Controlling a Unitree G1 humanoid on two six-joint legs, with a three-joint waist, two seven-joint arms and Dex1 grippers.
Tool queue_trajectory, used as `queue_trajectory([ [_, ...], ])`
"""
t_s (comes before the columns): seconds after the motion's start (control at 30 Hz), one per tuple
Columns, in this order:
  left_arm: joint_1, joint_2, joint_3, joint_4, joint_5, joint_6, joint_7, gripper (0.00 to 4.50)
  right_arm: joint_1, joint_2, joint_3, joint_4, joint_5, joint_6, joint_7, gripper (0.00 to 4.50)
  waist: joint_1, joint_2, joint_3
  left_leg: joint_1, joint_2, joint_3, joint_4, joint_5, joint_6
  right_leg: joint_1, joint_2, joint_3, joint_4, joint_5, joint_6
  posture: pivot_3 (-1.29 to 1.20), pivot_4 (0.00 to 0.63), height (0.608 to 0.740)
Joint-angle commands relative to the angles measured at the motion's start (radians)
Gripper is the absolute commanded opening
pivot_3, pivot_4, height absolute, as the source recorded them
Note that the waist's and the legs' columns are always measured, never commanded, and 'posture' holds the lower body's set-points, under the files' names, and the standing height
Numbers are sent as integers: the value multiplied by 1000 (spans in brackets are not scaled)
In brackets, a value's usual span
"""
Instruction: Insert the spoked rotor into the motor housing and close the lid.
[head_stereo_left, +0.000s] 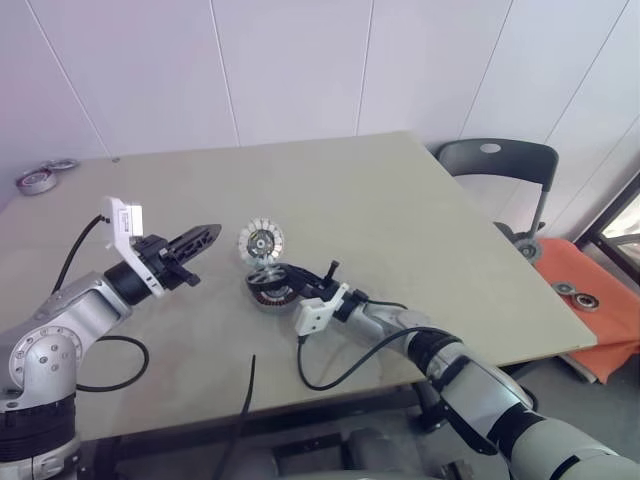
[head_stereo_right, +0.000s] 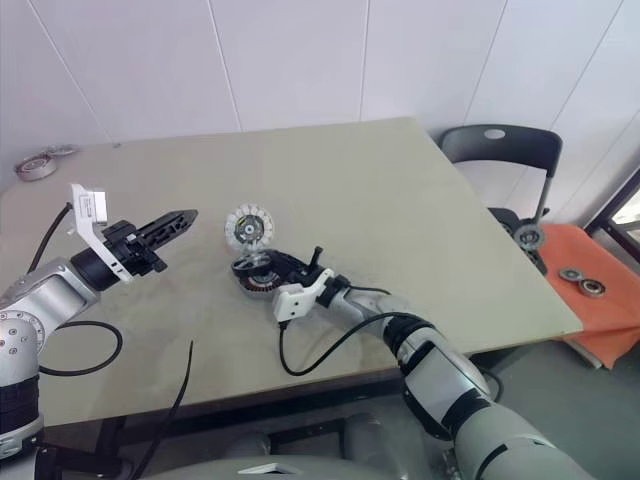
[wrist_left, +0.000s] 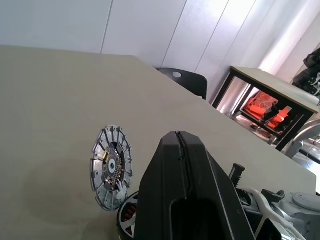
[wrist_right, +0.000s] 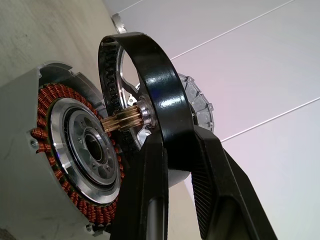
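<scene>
Our right claw (wrist_right: 175, 150) grips the spoked rotor (wrist_right: 145, 95) by its rim just above the motor housing (wrist_right: 75, 150) on the surface (head_stereo_left: 420, 220), apparently aligning its shaft with the hub, while our left claw (head_stereo_left: 195, 243) hovers closed nearby

No readable text, label, brand, number or sign is showing in any view.
</scene>
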Motion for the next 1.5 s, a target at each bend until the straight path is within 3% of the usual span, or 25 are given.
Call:
queue_trajectory([
  [0.03,-8,2,15,-32,0,-21,0,0,-20,6,-3,-15,13,-12,-4,391,0,0,0,0,0,0,0,0,0,0,0,0,0,0,0,0,0,740],
  [0.33,-8,1,15,-31,0,-21,-1,0,-22,0,6,-15,-4,-1,-22,391,-1,0,0,0,0,0,0,0,0,0,0,0,0,0,0,0,0,740],
  [0.57,-12,1,15,-27,2,-23,-3,0,-26,-3,12,-8,-8,14,-21,2625,-1,0,0,0,0,0,0,0,0,0,0,0,0,0,0,0,0,740],
  [1.5,-30,-37,-9,-14,26,-48,-1,0,-72,-154,-7,-48,14,-105,62,2625,-14,-3,1,1,0,0,-9,0,0,-2,0,1,-4,1,0,0,0,740],
])
